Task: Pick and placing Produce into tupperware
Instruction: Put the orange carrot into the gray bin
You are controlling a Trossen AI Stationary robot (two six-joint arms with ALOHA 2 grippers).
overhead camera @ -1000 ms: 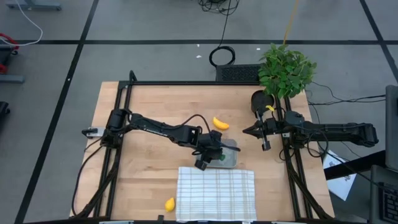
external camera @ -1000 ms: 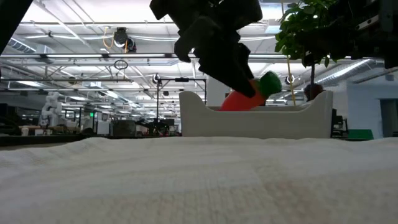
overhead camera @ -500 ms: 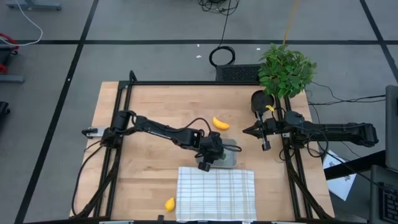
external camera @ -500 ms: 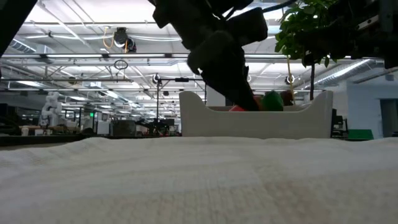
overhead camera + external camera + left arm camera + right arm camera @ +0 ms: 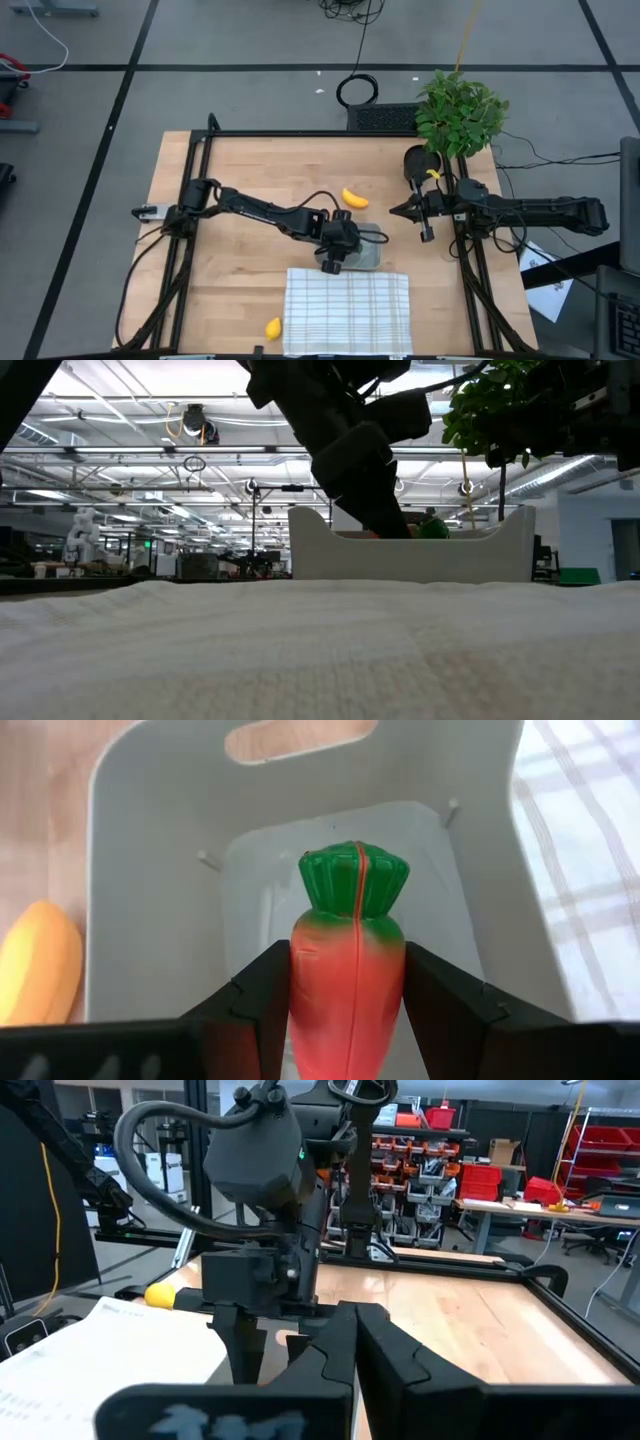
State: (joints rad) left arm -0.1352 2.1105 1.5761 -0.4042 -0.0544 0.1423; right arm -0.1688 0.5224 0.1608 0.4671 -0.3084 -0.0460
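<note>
The table [image 5: 250, 170] is carrying the white checked cloth [image 5: 347, 310], with the tupperware [image 5: 150, 900] touching its far edge. The left gripper [image 5: 345, 1005] is reaching into the tupperware, pinching the carrot [image 5: 348, 970] between both fingers. The right gripper [image 5: 397, 211] is idling at the table's right edge, fingers pressed together. The banana [image 5: 354, 198] is lying just beyond the tupperware; the lemon-like piece [image 5: 272, 327] is lying beside the cloth's near-left corner.

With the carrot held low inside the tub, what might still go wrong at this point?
1. The left tool is shut on the carrot just above the tupperware floor; an angled release may leave it leaning against a wall.
2. The tub looks light, so the fingers might drag or tip it as they lift out.
3. The banana lies close beside the tub, and the lemon-like piece beside the checked cloth; a shifted tub may knock the banana. The right tool waits at the table's right side.
</note>
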